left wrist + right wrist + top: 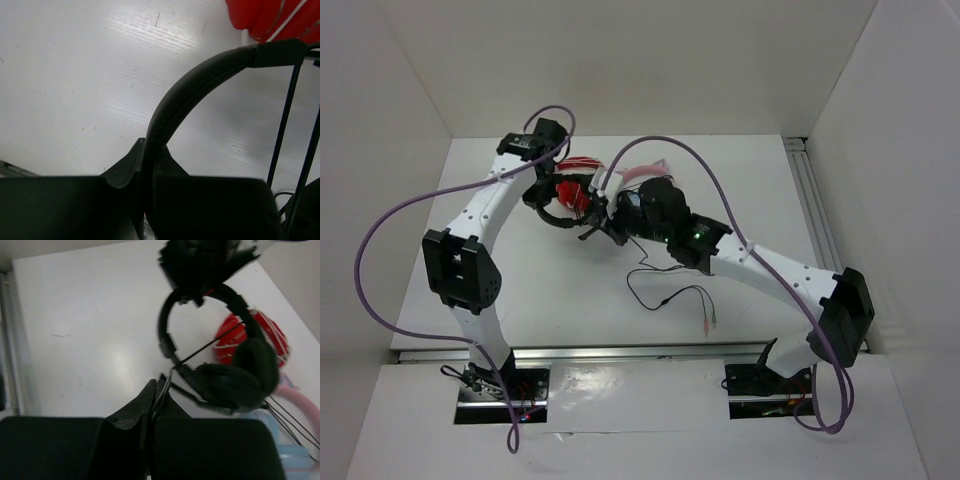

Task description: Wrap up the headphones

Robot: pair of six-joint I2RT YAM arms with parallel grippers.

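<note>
The black headphones (558, 218) are held up between my two grippers at the back middle of the table. My left gripper (149, 150) is shut on the padded headband (190, 85); it also shows in the top view (542, 192). My right gripper (159, 387) is shut on the thin black cable (200, 351) close to the ear cup (235, 377); it also shows in the top view (616, 218). Cable strands (284, 125) run taut across the headband's arc. The rest of the cable (645, 290) trails loose on the table and ends in coloured plugs (708, 320).
Red-and-white headphones (570, 190) lie right behind the black ones and also show in the right wrist view (250, 337). Light-blue and pink headphones (295, 405) lie beside them. White walls enclose the table on the left, back and right. A metal rail (810, 190) runs along the right edge.
</note>
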